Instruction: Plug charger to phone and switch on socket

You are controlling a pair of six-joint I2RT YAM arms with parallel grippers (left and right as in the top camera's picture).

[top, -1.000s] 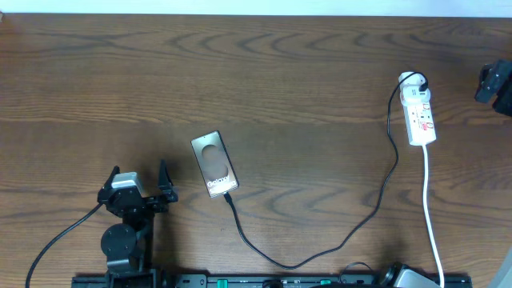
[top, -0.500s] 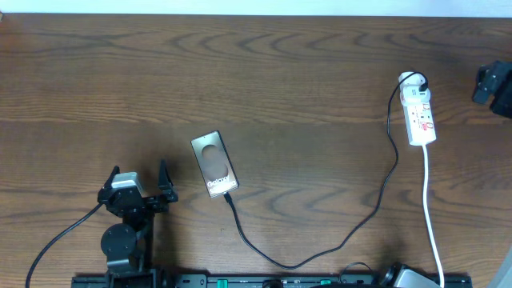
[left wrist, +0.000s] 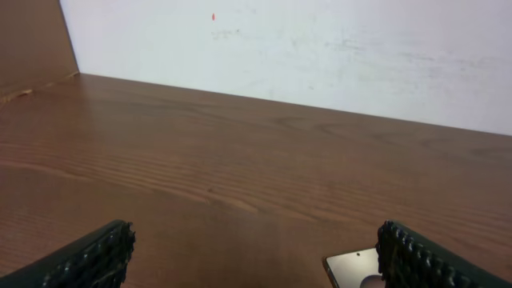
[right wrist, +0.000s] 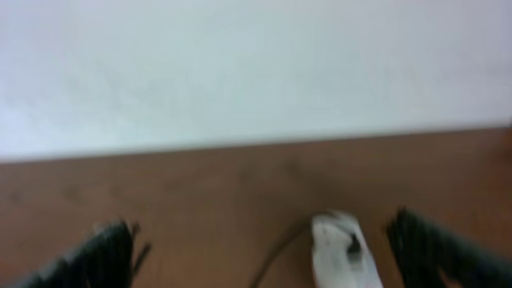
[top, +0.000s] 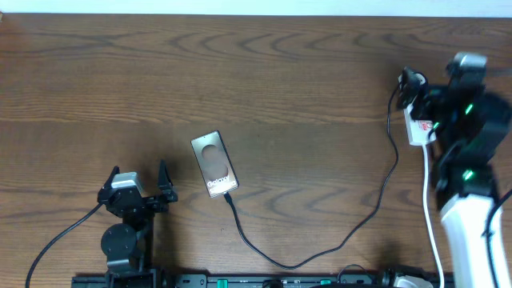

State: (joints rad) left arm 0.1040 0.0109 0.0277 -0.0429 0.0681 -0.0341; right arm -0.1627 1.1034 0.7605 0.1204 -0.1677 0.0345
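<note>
The phone (top: 214,164) lies flat left of centre; a corner of it shows in the left wrist view (left wrist: 352,268). The charger cable (top: 320,252) runs from the phone's near end in a loop to the socket (top: 416,132) at the right. My left gripper (top: 140,188) is open and empty, left of the phone; its fingers show in the left wrist view (left wrist: 256,256). My right gripper (top: 436,100) is open over the socket and hides part of it. In the blurred right wrist view the socket's far end (right wrist: 340,256) lies between the open fingers (right wrist: 268,256), nearer the right one.
The white cord (top: 432,224) runs from the socket toward the table's front edge, beside my right arm (top: 468,232). A pale wall (right wrist: 256,72) borders the far table edge.
My right arm has swung in from the right edge and now hangs over the socket. The left arm, the phone and the cable have not moved.
</note>
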